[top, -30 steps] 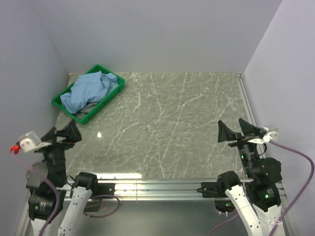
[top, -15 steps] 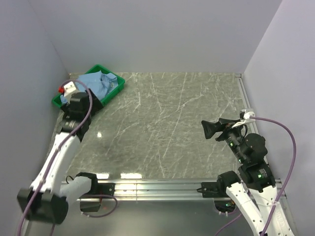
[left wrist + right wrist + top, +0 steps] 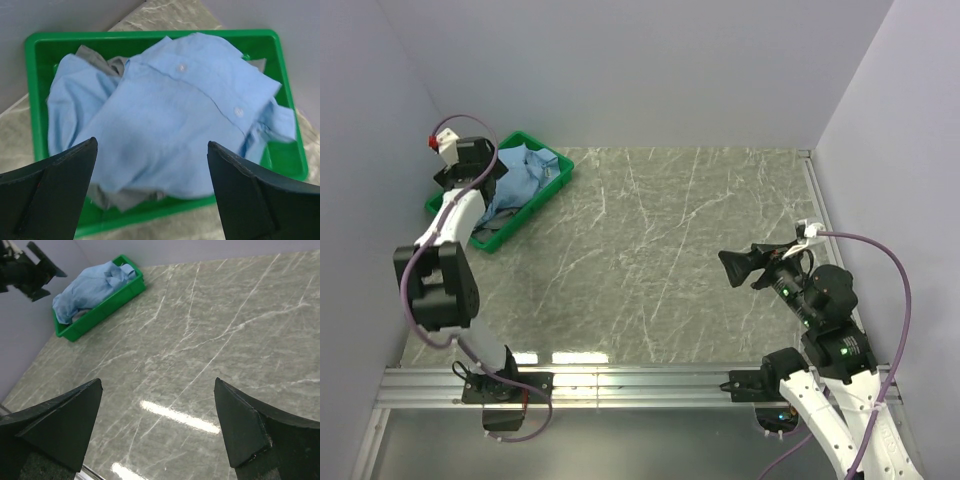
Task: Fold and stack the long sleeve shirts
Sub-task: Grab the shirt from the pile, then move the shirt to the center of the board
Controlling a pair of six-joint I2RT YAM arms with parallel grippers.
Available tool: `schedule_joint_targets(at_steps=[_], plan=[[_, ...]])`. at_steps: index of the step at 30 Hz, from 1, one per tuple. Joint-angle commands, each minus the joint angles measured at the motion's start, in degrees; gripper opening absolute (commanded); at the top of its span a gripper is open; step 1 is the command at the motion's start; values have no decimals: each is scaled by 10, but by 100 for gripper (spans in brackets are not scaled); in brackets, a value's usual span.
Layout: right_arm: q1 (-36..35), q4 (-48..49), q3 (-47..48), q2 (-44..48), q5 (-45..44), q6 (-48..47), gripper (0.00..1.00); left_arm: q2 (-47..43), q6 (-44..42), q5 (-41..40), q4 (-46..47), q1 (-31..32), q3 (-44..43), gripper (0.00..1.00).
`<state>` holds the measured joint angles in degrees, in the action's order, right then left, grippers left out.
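Over the far-left corner of the bench, my left end effector hangs above the green tray. Its fingers are spread wide with nothing between them.

- Light blue shirt lies straight below, crumpled in a heap that fills most of the tray.
- The heap runs along the tray's length. In the left wrist view that length runs side to side, the same line my two fingers open along.
- The shirt itself shows no clean axis; collar and sleeves are not sorted out.
- The button placket crosses diagonally, and two white buttons show.

My right end effector is also spread and empty. It sits over bare bench on the near-right, well apart from the tray, pointing roughly toward it. The left is plainly the nearer arm, so I judge the pick to be its job: straight down.

Count:
- One tray.
- One blue shirt I can be sure of.
- Grey cloth peeks out under it at the far-left and near edges. I cannot tell whether it is a second garment.
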<state>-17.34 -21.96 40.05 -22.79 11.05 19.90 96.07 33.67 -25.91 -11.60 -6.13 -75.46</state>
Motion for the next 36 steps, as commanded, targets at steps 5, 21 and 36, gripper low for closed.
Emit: schedule_joint_targets(at_steps=[5, 21, 36], plan=[[3, -1, 0, -15, 20, -6, 100, 114, 2, -8, -1, -11, -95, 96], [3, -18, 16, -20, 47, -6, 95, 46, -36, -22, 48, -7, -81, 0], [3, -18, 25, -10, 53, -7, 94, -56, -111, 48, 36, 88, -318, 0]])
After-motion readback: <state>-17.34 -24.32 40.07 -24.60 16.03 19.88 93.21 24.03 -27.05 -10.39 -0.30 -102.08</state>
